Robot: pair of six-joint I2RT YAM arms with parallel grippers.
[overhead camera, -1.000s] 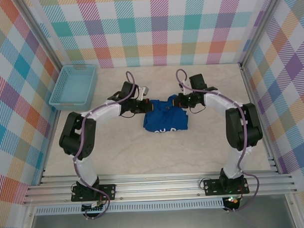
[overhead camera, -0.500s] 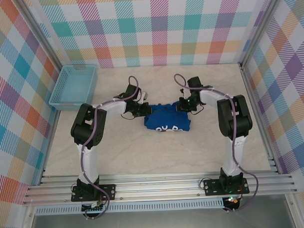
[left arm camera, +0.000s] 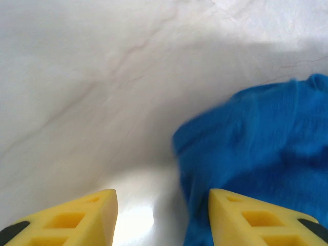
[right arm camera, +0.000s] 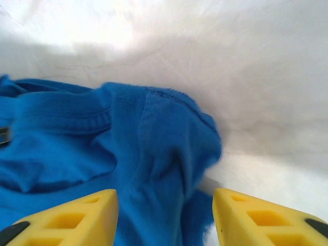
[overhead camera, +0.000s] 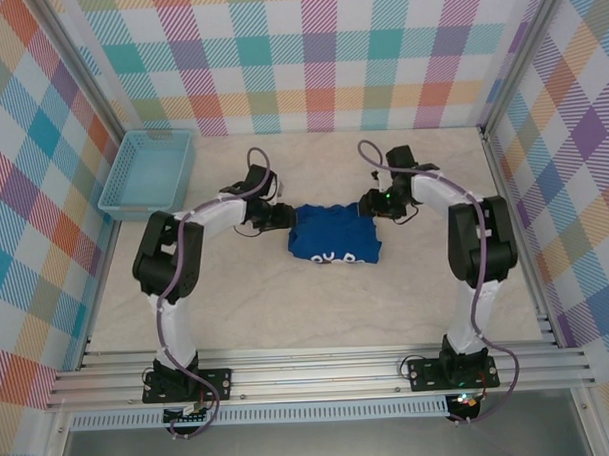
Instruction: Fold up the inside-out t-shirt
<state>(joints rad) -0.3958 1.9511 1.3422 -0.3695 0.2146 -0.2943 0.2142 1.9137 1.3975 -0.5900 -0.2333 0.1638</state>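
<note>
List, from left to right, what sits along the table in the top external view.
light blue basket → left gripper → blue t-shirt → right gripper

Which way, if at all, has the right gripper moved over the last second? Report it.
Yes. The right gripper has shifted slightly right, farther from the basket. It now sits at the far right corner of the shirt with its jaws open.

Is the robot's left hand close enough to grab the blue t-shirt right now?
Probably yes. The left hand is open and sits right at the edge of the t-shirt, with nothing in between. The basket stands far off in a corner.
</note>
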